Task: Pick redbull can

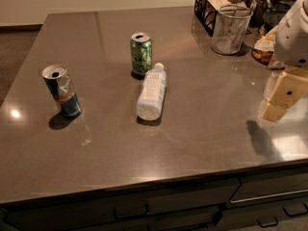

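The redbull can (61, 91) stands on the left side of the brown counter (202, 134). It is slim, blue and silver with red marks, dented, and leans a little. The gripper (280, 96) hangs at the right edge of the view above the counter, far to the right of the can and apart from everything. Its pale blocky fingers (273, 111) point down and to the left. Nothing shows between them.
A wider green can (141, 53) stands upright near the middle. A white plastic bottle (151, 92) lies on its side just in front of it. A wire mesh cup (231, 29) and a black wire basket (208, 7) stand at the back right. Drawers (269, 194) run below the front edge.
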